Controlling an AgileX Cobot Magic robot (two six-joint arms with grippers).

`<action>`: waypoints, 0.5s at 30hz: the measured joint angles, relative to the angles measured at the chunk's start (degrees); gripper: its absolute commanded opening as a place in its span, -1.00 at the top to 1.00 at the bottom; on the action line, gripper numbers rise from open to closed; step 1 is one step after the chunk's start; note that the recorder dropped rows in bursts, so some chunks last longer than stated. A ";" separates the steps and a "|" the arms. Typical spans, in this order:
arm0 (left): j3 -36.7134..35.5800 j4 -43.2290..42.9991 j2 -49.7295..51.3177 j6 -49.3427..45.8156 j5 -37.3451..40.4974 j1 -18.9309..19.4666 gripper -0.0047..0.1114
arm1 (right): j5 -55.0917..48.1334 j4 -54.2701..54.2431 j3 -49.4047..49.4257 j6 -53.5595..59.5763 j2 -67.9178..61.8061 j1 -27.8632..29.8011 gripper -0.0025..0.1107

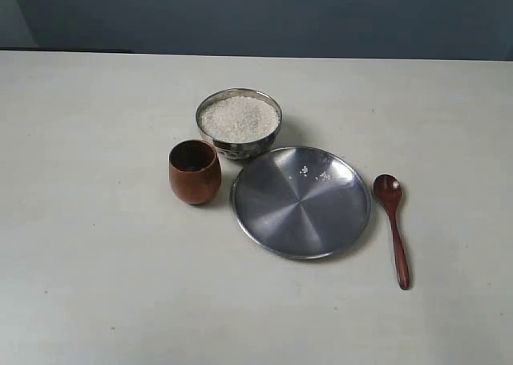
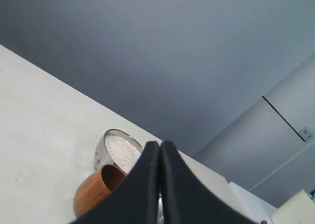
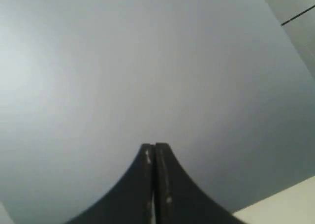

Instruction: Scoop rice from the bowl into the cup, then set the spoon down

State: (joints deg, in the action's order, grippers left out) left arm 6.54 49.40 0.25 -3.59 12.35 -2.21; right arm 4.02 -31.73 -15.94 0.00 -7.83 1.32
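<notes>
The steel bowl (image 1: pixel 239 123) stands at the middle of the table, heaped with white rice (image 1: pixel 239 117). Just in front and to its left is the brown wooden cup (image 1: pixel 195 172), upright. The dark wooden spoon (image 1: pixel 392 224) lies flat to the right of the steel plate, scoop towards the back. Neither gripper shows in the exterior view. In the left wrist view my left gripper (image 2: pixel 160 144) is shut and holds nothing, with the cup (image 2: pixel 94 191) and bowl (image 2: pixel 116 150) beyond it. My right gripper (image 3: pixel 155 146) is shut too, with nothing in it, facing a grey wall.
A wide flat steel plate (image 1: pixel 300 201) lies between cup and spoon, with a few stray grains (image 1: pixel 315 173) near its back. The pale table (image 1: pixel 96 245) runs back to a dark blue-grey wall.
</notes>
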 measured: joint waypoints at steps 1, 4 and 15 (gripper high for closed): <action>0.69 -0.20 0.00 0.03 0.88 0.00 0.91 | -2.00 1.22 -1.42 0.00 -2.00 -0.55 0.97; 2.79 -1.68 1.02 -0.27 4.09 0.00 0.91 | -8.06 5.67 -6.70 0.00 -8.85 -2.75 0.97; 12.45 -7.78 21.09 -3.99 12.80 0.00 0.91 | -22.76 13.32 -19.29 4.87 -32.63 -8.78 0.97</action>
State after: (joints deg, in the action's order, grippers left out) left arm 18.99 41.62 21.33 -7.58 25.14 -2.21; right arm -18.73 -18.41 -35.23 4.87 -40.46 -7.46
